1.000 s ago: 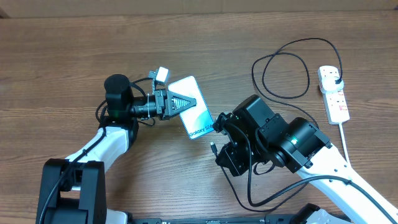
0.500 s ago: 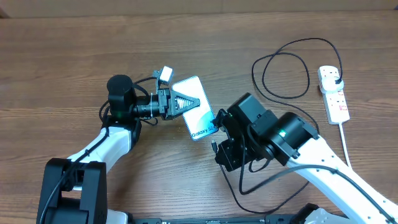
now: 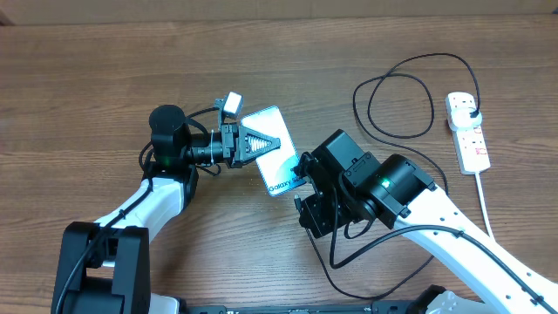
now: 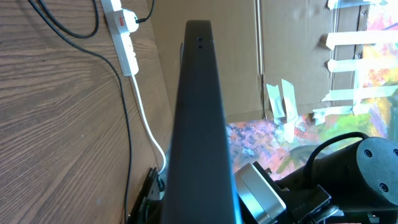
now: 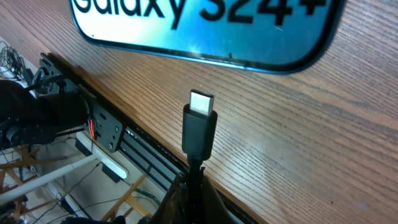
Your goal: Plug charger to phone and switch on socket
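Mid-frame, the left pincer [image 3: 261, 142] is closed on the phone [image 3: 281, 166]. The right pincer [image 3: 302, 209] grips the charger [image 5: 199, 130], its tip just short of the phone's lower edge, nothing between; best to square it to the port before pushing. The socket [image 3: 471, 135] lies far right on the table [image 3: 105, 78], well apart.

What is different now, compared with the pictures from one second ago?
The right arm swung left, and the right gripper brought the charger connector slightly closer to the Galaxy end of the phone; it is not yet plugged in. The left gripper keeps holding the phone, shifted barely right. The socket stayed in place.
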Robot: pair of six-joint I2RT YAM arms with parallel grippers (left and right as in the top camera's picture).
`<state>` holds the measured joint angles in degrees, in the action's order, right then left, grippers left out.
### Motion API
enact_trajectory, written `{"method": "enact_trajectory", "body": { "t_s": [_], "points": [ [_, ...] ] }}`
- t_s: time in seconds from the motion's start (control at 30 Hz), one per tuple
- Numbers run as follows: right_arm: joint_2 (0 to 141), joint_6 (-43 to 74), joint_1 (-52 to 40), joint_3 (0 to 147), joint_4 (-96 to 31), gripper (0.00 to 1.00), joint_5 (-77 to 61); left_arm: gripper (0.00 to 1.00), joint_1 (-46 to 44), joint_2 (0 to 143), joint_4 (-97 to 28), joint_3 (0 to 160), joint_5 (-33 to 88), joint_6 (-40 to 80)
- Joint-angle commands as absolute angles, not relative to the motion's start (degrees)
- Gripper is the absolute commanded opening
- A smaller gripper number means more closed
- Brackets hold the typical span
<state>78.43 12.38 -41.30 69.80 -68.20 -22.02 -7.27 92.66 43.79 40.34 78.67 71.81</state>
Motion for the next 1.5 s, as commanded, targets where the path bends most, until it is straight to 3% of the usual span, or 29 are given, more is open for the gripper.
{"method": "enact_trajectory", "body": {
  "t_s": [0.0,1.47],
  "points": [
    [78.3,11.5,-41.6,69.3,-67.6,0.04,-21.5,0.04,-7.6,92.5,44.4,41.8,79.7,70.2],
    [78.5,8.9,-41.6,69.3,-65.0,0.04,-21.5,0.04,-9.5,92.5,44.2,41.8,78.7,72.5]
  ]
}}
